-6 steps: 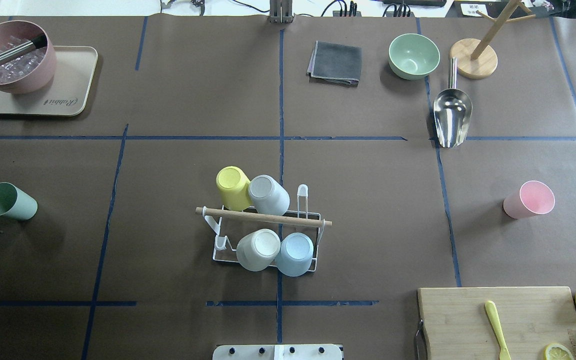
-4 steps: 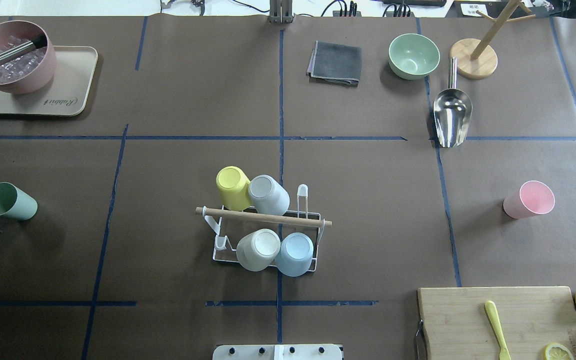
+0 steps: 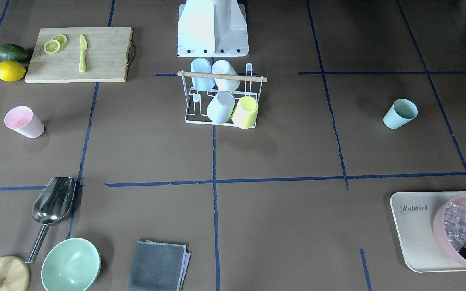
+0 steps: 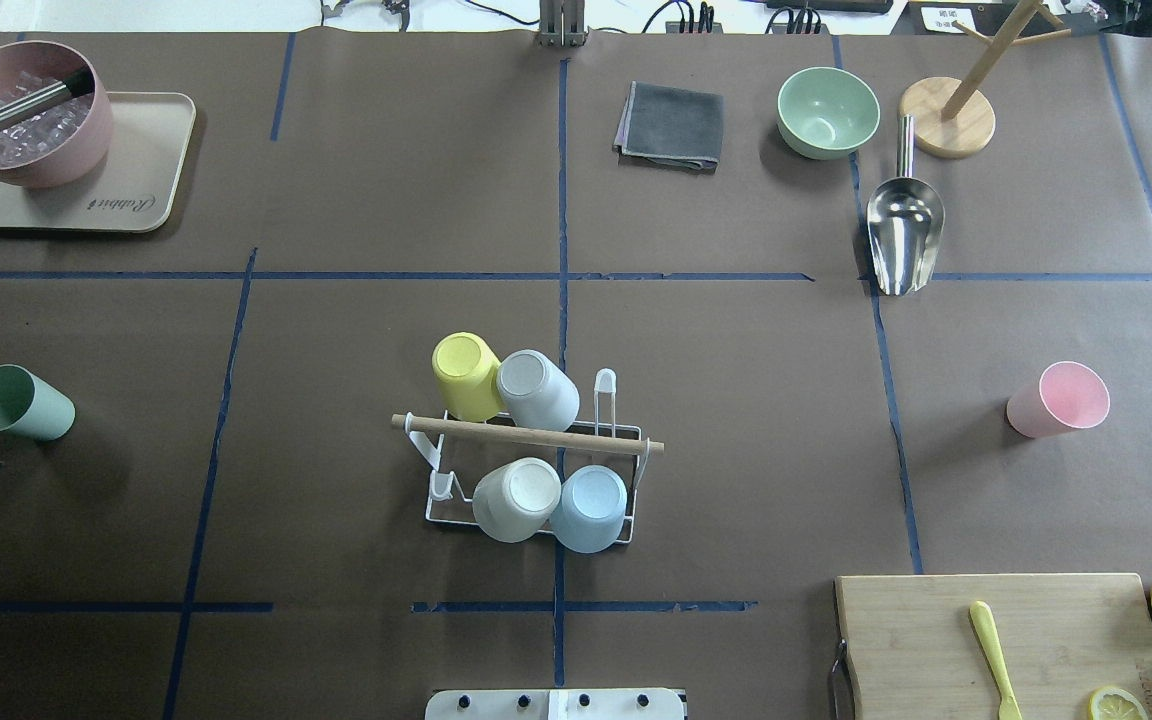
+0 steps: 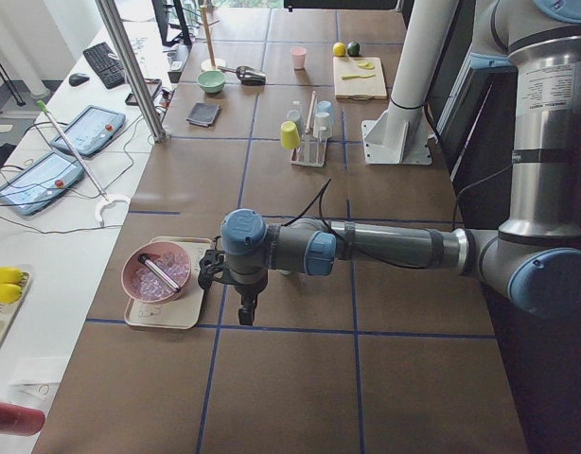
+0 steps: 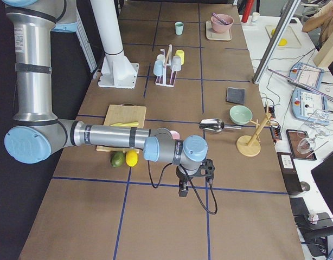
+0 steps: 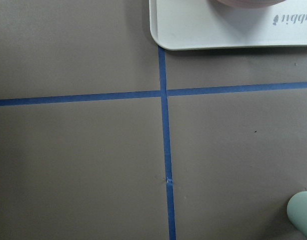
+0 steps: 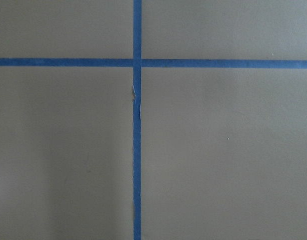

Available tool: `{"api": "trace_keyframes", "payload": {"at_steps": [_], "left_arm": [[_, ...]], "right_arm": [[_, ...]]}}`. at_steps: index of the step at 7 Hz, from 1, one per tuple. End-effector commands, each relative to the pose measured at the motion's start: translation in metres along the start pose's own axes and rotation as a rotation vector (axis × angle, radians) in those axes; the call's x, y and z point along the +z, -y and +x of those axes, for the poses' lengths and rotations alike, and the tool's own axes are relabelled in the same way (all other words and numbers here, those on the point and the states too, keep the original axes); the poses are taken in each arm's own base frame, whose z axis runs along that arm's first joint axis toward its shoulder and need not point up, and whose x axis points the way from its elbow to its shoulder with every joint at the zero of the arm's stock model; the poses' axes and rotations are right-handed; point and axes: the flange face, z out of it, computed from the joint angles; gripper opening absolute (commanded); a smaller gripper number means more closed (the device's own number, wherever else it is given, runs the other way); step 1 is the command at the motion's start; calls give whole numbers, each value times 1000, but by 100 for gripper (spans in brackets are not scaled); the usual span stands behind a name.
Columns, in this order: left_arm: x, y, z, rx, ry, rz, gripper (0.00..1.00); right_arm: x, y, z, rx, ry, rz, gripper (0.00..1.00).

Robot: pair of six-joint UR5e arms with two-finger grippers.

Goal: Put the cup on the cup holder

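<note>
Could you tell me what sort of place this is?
Most likely a robotics lab with a mock kitchen tabletop: the left arm reaches over a table gridded with blue tape, control tablets lie alongside, and a cup holder stands mid-table.

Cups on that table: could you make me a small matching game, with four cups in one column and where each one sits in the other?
Cups
1. pink cup
2. green cup
3. yellow cup
4. light blue cup

Places
A. upside down on the cup holder, row nearest the robot
B. alone on the table, robot's left side
C. upside down on the cup holder, row farthest from the robot
D. alone on the table, robot's right side

Pairs: 1-D, 2-B, 3-C, 4-A
</note>
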Motion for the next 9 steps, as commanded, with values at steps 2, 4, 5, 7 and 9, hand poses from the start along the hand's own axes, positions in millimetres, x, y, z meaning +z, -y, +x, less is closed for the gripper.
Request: {"api": "trace_keyframes", "payload": {"at_steps": [2, 4, 5, 7, 9], "left_arm": [[-12, 12, 23, 32, 1, 17, 100], [-8, 55, 62, 7, 65, -102, 100], [-16, 58, 70, 20, 80, -91, 100], [-22, 57, 94, 81, 72, -99, 100], [-19, 86, 132, 79, 69, -168, 100]], "right_arm": [[-39, 69, -81, 23, 7, -107, 100], [-30, 98, -156, -33, -8, -195, 100], [-31, 101, -172, -26, -7, -225, 100], [-24, 124, -198, 91, 87, -346, 100], [4, 118, -230, 86, 59, -434, 100]]}}
